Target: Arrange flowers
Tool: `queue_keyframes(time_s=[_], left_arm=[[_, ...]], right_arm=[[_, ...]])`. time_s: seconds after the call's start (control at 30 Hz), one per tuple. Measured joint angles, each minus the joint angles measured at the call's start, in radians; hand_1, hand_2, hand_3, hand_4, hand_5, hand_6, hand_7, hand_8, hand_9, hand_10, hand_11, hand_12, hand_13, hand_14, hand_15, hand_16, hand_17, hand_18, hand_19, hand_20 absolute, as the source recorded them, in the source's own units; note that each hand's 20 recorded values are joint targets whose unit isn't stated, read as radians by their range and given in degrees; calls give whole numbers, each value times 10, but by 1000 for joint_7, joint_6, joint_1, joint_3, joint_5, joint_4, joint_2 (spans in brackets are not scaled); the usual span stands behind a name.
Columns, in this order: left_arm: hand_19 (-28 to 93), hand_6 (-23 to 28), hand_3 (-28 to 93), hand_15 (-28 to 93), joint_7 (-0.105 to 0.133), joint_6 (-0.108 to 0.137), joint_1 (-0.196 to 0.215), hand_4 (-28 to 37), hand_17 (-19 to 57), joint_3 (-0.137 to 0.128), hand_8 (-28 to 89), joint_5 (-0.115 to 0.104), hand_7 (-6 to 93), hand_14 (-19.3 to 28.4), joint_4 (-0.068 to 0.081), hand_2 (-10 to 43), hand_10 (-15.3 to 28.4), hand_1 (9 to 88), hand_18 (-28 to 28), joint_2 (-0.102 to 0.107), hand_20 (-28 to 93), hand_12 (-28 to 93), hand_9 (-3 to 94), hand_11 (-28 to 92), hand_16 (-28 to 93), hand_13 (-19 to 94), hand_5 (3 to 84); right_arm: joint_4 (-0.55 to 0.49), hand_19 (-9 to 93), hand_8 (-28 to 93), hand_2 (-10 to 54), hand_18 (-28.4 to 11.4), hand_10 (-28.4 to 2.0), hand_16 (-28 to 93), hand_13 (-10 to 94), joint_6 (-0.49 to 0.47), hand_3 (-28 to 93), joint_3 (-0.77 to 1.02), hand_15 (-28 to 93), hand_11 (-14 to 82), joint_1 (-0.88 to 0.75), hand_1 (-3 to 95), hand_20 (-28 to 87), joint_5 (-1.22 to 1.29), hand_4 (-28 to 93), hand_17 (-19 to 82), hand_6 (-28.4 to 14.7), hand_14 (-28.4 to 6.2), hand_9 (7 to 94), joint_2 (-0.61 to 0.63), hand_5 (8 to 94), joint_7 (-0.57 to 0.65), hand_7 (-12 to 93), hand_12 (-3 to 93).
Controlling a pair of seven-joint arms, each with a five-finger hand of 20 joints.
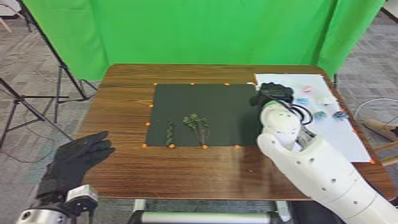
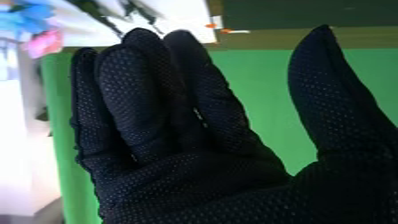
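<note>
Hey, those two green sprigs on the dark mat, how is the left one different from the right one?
The left sprig is slim and narrow, while the right sprig spreads wide and bushy at its far end. The left sprig looks darker overall; the right sprig shows lighter green leaves. Both lie on the dark mat, roughly side by side, near its robot-side edge.

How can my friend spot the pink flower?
On the brown table, find the white sheet on the right. Towards its far end lies a small flower. It's pink, while its closest neighbours look blue or pale.
</note>
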Motion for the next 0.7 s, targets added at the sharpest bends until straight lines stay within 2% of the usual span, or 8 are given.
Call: queue_keyframes(time_s=[0.7], left_arm=[[587,150,795,646,-4,-8,-4,-123,-75,5,-85,-3,144,284,4,78,230,278,222,2,256,95,405,393,-139,308,479]], right_arm=[[22,928,-84,30,-284,-284,175,489,-7,755,118,811,480,-91,217,-163,-12,-233,242,-195,-267,528,48,587,51,72,261]])
